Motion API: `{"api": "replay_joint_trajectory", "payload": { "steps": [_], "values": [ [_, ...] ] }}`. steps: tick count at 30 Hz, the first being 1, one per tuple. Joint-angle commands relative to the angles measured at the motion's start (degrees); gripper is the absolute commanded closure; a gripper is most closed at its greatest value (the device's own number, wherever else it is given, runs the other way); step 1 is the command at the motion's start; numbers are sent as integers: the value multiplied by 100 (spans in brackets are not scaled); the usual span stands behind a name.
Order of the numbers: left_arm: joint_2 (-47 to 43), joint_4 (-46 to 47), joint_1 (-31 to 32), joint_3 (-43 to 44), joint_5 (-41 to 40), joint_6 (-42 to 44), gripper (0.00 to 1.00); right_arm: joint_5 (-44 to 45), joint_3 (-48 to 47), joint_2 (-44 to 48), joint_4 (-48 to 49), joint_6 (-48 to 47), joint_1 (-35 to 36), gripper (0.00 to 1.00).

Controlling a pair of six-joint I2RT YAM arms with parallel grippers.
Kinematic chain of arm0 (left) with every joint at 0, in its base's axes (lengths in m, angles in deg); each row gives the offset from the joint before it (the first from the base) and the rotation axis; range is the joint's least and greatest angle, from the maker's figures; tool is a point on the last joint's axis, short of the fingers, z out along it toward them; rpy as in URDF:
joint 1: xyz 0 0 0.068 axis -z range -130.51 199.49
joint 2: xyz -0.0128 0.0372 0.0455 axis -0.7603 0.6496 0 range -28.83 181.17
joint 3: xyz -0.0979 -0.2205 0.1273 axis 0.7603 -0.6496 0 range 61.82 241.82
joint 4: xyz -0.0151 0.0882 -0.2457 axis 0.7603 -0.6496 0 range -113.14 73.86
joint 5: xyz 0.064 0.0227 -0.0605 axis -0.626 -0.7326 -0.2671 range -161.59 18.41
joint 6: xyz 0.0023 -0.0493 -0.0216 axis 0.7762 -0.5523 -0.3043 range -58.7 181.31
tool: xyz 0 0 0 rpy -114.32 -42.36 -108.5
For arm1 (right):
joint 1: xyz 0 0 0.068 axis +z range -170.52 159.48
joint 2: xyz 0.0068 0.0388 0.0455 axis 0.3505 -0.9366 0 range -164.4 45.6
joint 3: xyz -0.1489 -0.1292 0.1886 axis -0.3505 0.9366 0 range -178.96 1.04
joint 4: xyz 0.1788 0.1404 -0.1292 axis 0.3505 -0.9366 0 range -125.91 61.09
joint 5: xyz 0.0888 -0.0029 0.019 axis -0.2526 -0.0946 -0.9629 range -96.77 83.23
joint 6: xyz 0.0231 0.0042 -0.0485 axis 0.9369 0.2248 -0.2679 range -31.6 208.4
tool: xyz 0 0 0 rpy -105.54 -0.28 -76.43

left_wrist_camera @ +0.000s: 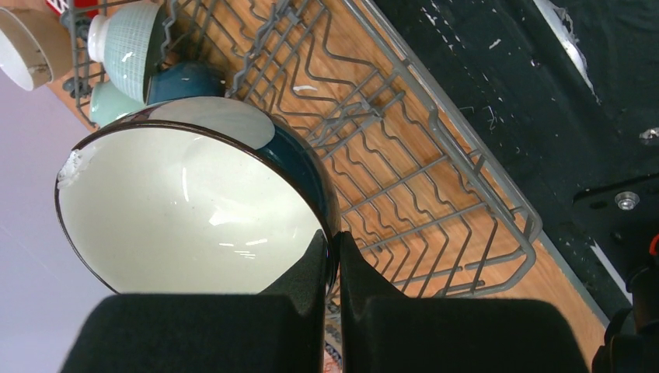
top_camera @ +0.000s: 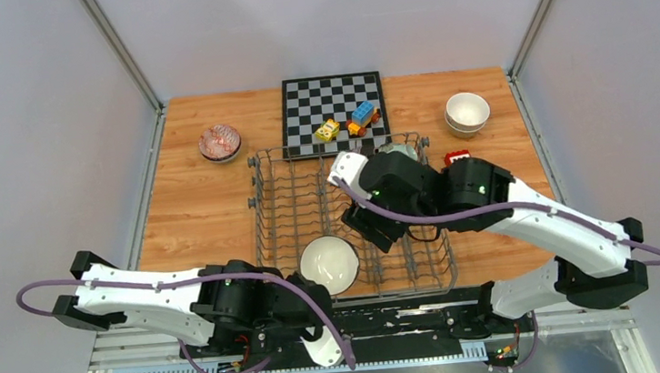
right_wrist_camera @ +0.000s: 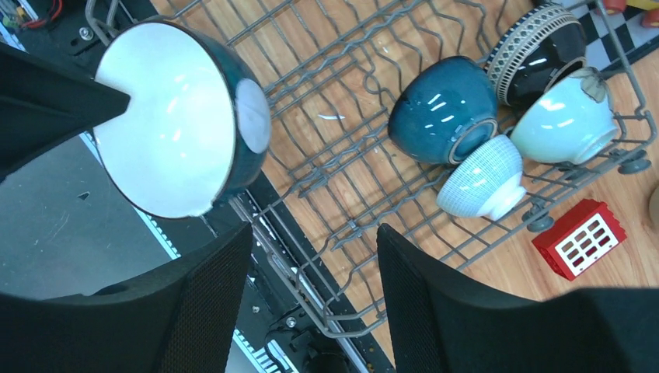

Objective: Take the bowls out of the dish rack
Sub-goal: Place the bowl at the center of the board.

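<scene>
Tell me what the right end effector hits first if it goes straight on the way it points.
Probably the bare wire floor of the dish rack, between the white-lined bowl in the left end effector and the four clustered bowls; depth is unclear.

The wooden bench (top_camera: 201, 208) carries a grey wire rack (top_camera: 262, 213) at its middle, reaching toward 6 o'clock. At 12 o'clock lies a black-and-white chessboard (top_camera: 318, 101), its near edge at the rack's far rim. At 10 o'clock a red-patterned bowl (top_camera: 219, 142) sits upright, apart from the rack. At 2 o'clock stand two stacked cream bowls (top_camera: 467, 112), and a red block (top_camera: 457, 157) lies just beside the rack's far right corner.
</scene>
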Motion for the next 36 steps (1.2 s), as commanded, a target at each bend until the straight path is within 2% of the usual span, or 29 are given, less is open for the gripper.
{"api": "replay_joint_trajectory", "payload": {
  "steps": [1,9,16,27,36],
  "values": [
    [138,0,135,116,-237,250,100,528,-192,-292,-151,265,461,37],
    [203,75,174,144,-231,173,100,718,132,-576,508,696,777,42],
    [146,231,188,14,-171,24,100,1001,620,-596,930,1068,821,52],
    [-20,346,192,-53,119,-466,100,856,1043,-703,1300,1373,835,55],
    [-131,406,185,-113,199,-610,100,879,1003,-922,1264,1319,874,63]
  ]
}}
